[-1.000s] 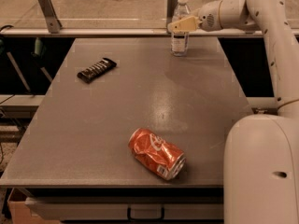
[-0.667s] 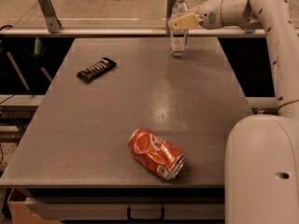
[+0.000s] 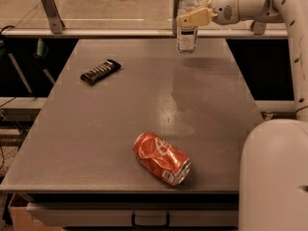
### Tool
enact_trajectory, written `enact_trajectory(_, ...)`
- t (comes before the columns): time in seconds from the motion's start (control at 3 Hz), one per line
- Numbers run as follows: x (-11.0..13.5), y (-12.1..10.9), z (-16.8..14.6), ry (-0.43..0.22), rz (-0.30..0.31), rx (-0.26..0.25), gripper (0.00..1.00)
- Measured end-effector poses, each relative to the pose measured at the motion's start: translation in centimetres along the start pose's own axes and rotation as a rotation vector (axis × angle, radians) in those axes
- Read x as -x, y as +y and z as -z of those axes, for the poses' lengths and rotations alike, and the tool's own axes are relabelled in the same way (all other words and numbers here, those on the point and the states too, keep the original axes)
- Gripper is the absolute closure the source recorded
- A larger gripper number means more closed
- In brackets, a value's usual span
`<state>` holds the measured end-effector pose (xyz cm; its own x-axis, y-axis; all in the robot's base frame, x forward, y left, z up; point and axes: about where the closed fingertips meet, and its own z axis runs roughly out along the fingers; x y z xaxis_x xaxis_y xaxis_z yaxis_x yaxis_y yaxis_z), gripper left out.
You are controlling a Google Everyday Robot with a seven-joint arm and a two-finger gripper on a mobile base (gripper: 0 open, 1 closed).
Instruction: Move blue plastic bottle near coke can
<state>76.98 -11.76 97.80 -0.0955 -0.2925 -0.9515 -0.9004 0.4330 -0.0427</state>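
- Clear plastic with a white screw cap: the blue plastic bottle [image 3: 186,36] stands upright at the far edge of the table [image 3: 120,119]. Its long axis is vertical and the cap points straight up.
- The cap is on. I cannot tell whether the bottle holds any liquid.
- The gripper [image 3: 185,19] is clamped on the bottle at about mid-height, above the printed label. One tan finger [image 3: 197,17] crosses the front of the bottle, and the white arm reaches in from the right.
- Whether the bottle's base touches the tabletop or hangs just clear of it, I cannot tell.
- The coke can [image 3: 162,158] lies on its side well apart from the gripper, far nearer the front edge and slightly to its left. It is crushed and dented. Its long axis runs diagonally, with one silver end turned toward the near right. What is inside it is not visible.
- A dark snack bar wrapper [image 3: 100,71] lies flat to the left of the gripper and somewhat nearer the front, apart from both bottle and can.
- Count: one bottle, one can, one wrapper.
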Motion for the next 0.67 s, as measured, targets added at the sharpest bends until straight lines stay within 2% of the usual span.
enact_trajectory(0.33, -0.9, 0.2, -0.8, 0.011, -0.03, 0.025, 1.0)
enact_trajectory(0.67, 0.4, 3.0, 0.9, -0.025, -0.043, 0.094, 1.0)
